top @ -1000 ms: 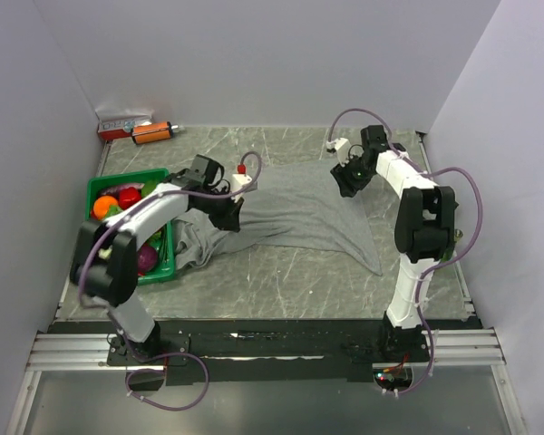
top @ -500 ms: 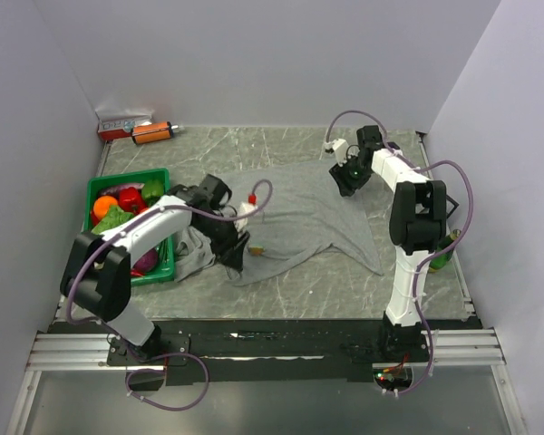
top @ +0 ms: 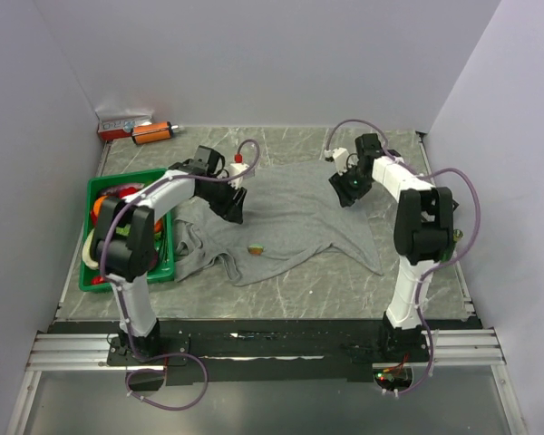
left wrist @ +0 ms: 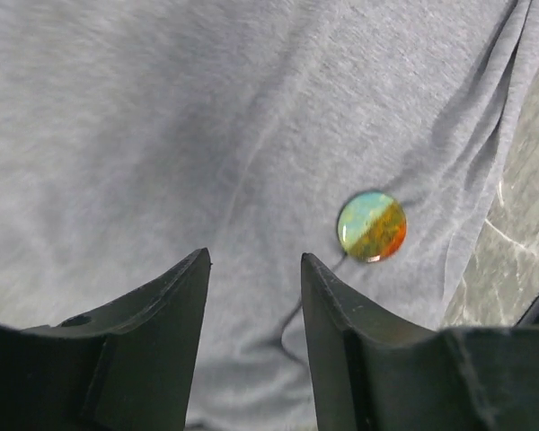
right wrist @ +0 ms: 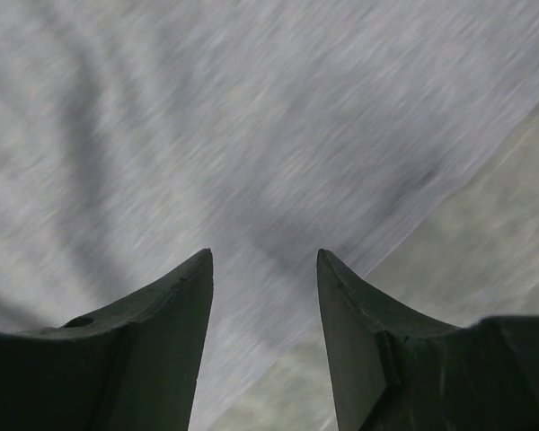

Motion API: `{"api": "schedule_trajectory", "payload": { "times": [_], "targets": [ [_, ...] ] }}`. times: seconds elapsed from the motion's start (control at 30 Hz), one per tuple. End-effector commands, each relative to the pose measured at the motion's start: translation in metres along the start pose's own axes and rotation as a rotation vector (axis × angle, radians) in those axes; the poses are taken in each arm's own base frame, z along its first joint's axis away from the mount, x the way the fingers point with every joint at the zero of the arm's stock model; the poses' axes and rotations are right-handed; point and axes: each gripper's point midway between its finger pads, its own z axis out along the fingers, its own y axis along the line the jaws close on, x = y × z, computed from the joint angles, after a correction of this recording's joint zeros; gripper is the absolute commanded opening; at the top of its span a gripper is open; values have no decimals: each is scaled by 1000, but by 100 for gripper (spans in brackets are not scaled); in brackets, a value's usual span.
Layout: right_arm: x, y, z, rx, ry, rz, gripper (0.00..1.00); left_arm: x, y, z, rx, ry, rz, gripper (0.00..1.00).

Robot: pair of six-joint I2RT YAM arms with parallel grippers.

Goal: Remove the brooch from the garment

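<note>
A green crate (top: pixel 131 277) stands at the left of the table (top: pixel 299 272); it holds coloured things, red and orange among them, partly hidden by the left arm. The table is grey and marbled, between pale walls, and a small red-white box (top: pixel 125 125) lies in the far left corner. The grey garment (top: pixel 299 213) lies rumpled, with its long side across the table. The round brooch (left wrist: pixel 371 226) lies flat on it, face up, near its near edge. The left pincer (left wrist: pixel 251 260) and the right pincer (right wrist: pixel 262 256) are both released above the cloth and grasp nothing.
</note>
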Motion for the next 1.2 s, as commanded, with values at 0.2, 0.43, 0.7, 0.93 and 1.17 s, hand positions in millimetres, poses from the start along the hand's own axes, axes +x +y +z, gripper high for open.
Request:
{"api": "schedule_trajectory", "payload": {
  "times": [0.2, 0.43, 0.7, 0.93, 1.17],
  "targets": [
    [-31, 90, -106, -46, -271, 106, 59, 3, -31, 33, 245, 12, -15, 44],
    [7, 108, -85, -66, -186, 106, 59, 14, -49, 44, 321, 65, -25, 37],
    [9, 121, -72, -138, -169, 142, 59, 39, -51, 56, 347, 169, -36, 41],
    [5, 122, -68, -159, -167, 142, 59, 44, -55, 62, 412, 224, -78, 47],
    [3, 121, -67, -158, -167, 148, 59, 16, -47, 48, 298, 124, 20, 47]
  ]
}}
